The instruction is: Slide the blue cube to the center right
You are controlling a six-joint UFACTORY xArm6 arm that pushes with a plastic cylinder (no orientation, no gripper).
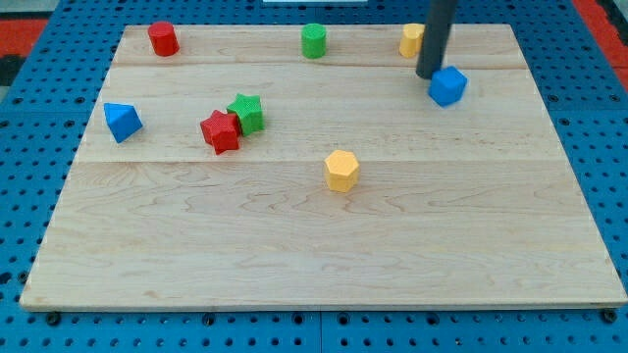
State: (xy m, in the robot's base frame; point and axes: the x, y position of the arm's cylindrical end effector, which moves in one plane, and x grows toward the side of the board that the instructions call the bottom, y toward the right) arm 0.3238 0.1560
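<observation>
The blue cube (447,86) sits on the wooden board (314,245) toward the view's upper right. My tip (429,75) is right at the cube's upper-left side, touching or almost touching it. The dark rod rises from there to the view's top and hides part of a yellow block (411,40) behind it.
A red cylinder (163,39) and a green cylinder (313,41) stand along the top edge. A blue triangular block (122,122) lies at the left. A red star (221,131) and a green star (246,114) touch each other left of centre. A yellow hexagonal block (341,170) lies near the centre.
</observation>
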